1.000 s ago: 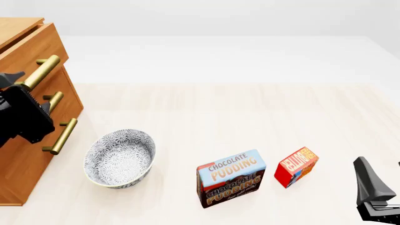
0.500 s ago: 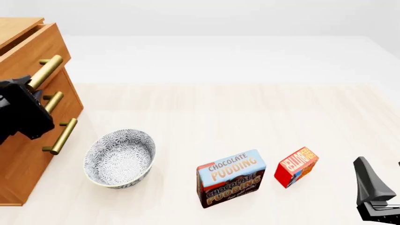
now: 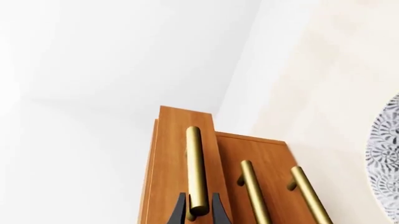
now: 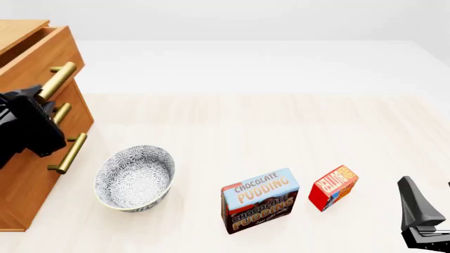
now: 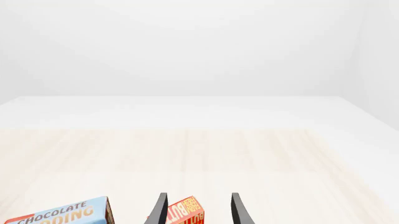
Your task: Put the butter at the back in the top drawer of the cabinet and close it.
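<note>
Front view: one cabinet, three handles, one bowl, two boxes.

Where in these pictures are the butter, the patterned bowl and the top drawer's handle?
butter (image 4: 332, 187), front view, on its red-orange label face.
bowl (image 4: 134, 177), front view, on its patterned inside.
top drawer's handle (image 3: 195, 168), left wrist view, mid-bar.

The left arm comes in from the left edge, its dark wrist raised and pointed far; the left gripper has its two black fingers set closely on either side of a brass bar — pinched on it, as far as the wrist view shows. The right gripper sits low at the near right corner, fingers parted and pointing far — nothing between them.
</note>
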You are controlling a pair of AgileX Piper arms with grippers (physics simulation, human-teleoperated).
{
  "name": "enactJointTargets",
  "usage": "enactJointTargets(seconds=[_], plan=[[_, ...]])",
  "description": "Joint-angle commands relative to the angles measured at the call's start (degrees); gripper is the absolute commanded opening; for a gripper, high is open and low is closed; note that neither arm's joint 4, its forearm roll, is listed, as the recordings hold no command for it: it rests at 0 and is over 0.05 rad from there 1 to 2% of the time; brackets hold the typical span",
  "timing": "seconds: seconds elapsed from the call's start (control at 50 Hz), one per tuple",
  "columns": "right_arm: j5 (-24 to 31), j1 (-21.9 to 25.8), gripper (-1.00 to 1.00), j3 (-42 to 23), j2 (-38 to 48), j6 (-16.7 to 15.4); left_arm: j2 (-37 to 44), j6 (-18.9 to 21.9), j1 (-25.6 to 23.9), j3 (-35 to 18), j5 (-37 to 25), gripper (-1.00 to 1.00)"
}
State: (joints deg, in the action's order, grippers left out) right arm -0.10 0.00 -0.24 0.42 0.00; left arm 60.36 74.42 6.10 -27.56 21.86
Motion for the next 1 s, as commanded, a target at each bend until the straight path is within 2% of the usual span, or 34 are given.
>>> enactJointTargets(seconds=[0.02,1.0], plan=[[0.0,0.0,1.0,0.0,0.0,0.0,-0.2,0.0,-2.4,2.1,-0.9,-1.0],[0.0,0.0,1.0,0.0,0.0,0.0,2.3,-1.8,-9.4,4.3,1.0,-1.0]])
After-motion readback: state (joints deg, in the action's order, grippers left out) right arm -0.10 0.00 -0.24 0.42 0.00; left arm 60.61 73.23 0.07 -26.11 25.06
